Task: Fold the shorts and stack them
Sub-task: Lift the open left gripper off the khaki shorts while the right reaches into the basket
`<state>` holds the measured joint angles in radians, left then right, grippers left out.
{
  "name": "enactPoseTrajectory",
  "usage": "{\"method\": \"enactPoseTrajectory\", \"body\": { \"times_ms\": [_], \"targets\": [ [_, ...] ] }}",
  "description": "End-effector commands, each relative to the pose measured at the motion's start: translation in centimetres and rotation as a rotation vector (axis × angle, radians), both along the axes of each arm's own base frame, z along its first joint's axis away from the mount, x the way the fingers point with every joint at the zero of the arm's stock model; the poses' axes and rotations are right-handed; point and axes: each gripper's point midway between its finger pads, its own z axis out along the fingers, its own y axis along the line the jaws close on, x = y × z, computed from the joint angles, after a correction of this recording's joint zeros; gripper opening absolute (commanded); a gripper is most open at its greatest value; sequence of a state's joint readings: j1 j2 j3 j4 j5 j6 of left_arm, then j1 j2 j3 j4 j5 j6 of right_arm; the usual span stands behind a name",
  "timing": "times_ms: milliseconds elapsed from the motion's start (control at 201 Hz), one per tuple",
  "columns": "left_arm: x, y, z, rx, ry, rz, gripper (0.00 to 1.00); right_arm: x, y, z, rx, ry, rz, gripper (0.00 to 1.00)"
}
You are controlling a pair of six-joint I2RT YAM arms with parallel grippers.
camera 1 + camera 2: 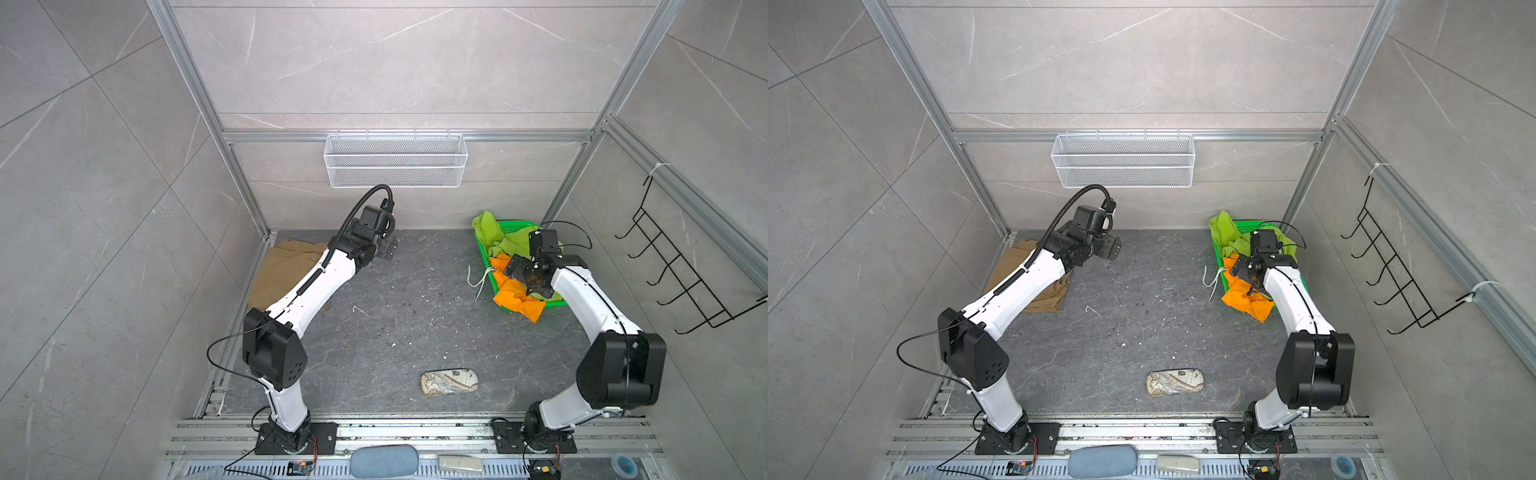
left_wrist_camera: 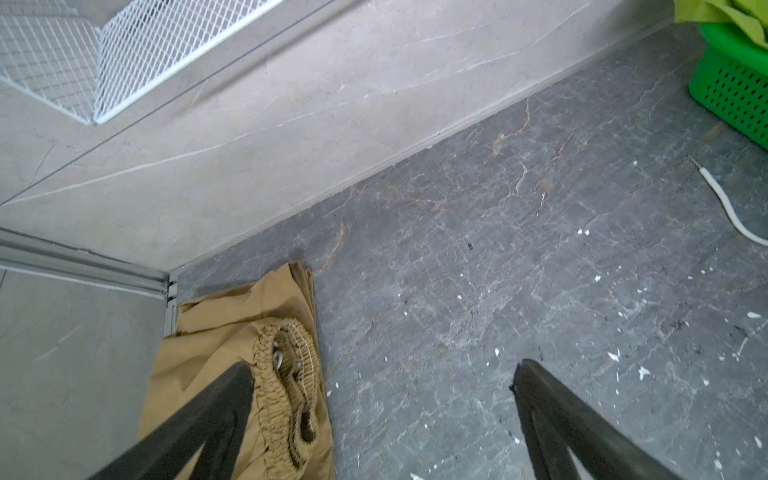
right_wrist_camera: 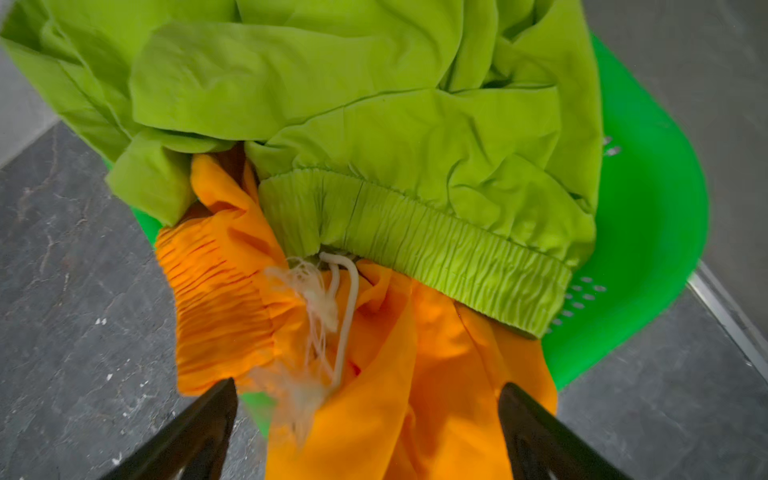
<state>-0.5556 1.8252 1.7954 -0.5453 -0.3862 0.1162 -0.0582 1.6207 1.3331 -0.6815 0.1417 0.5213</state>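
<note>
Orange shorts (image 3: 440,353), in basket (image 3: 648,232) at 2 o'clock, lay under the right gripper (image 3: 368,384), jaws spread wide, empty; pickup step, next likely a waistband pinch; left gripper (image 2: 384,365) likewise spread, empty.

Both arms are built alike. The left arm (image 1: 320,291) has glossy white link shells joined by blocky matt-black joint housings. Its elbow housing (image 1: 274,353) carries a cluster of small round holes. A ribbed black conduit (image 1: 341,232) runs along its upper link, and a thin black cable (image 1: 210,353) loops out at the elbow. The right arm (image 1: 582,299) has the same white shells and black housings, with a thin black wire (image 1: 571,222) at its wrist. Each arm is mounted on a black base plate (image 1: 326,436) with corner screws and red-and-black leads. In the wrist views the jaws appear as dark, matt, tapering blades.
</note>
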Motion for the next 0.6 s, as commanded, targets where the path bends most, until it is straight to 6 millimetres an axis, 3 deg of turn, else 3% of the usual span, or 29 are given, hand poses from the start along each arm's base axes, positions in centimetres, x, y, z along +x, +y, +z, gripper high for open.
{"method": "enactPoseTrajectory", "body": {
  "times_ms": [0,279,413,598],
  "targets": [
    [1.7,-2.0,1.3,-0.019,-0.053,-0.04,1.0,3.6,0.0,1.3,0.106,-0.116,0.007,0.99],
    [4.6,-6.5,0.7,-0.039,-0.073,-0.154,1.0,9.8,-2.0,1.2,0.243,-0.23,-0.009,0.99],
    [4.7,-9.9,-1.2,-0.02,-0.054,-0.211,1.0,12.3,-1.9,-0.1,0.28,-0.223,-0.001,0.99],
    [3.9,-14.1,-2.2,0.022,-0.069,-0.294,1.0,13.8,-3.0,-2.5,0.268,-0.196,-0.045,0.99]
  ]
}}
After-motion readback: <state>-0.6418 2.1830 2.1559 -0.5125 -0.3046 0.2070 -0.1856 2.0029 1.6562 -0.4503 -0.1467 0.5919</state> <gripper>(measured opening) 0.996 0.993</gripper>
